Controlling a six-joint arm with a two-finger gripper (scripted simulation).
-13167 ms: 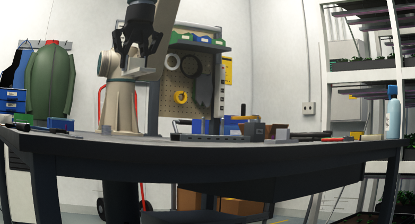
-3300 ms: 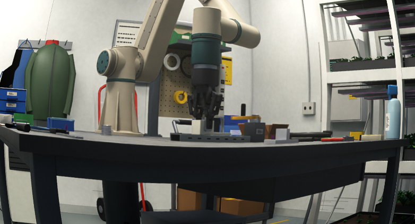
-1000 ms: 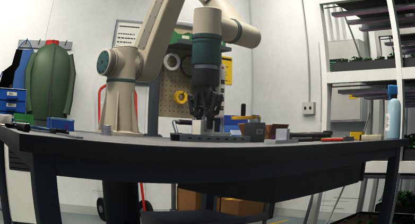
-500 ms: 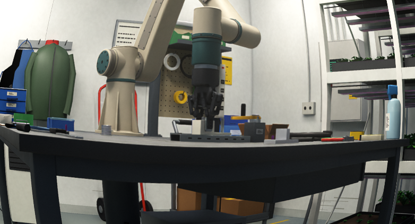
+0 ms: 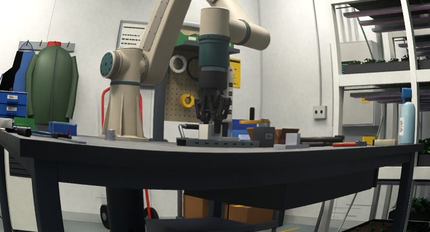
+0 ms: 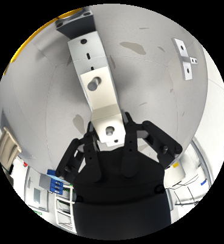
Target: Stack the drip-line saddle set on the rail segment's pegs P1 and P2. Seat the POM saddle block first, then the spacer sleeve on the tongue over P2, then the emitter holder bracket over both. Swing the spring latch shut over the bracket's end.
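Observation:
The cream POM saddle block (image 6: 102,100) sits on the grey rail segment (image 5: 217,142) with a peg showing through each of its two holes, and I still grip its taller end in my gripper (image 6: 110,137). From the side its taller end (image 5: 203,131) stands left of the tongue. The spring latch housing (image 5: 263,136) is at the rail's right end. The emitter holder bracket (image 5: 291,141) lies on the bench further right. The spacer sleeve (image 5: 110,134) stands near my base.
A pegboard with rings (image 5: 182,89) stands behind the rail. Blue bins (image 5: 240,127) and a brown box (image 5: 284,134) sit behind the latch. Tools (image 5: 345,144) and a spray bottle (image 5: 407,118) line the right edge. Hand tools (image 5: 45,134) lie at the left.

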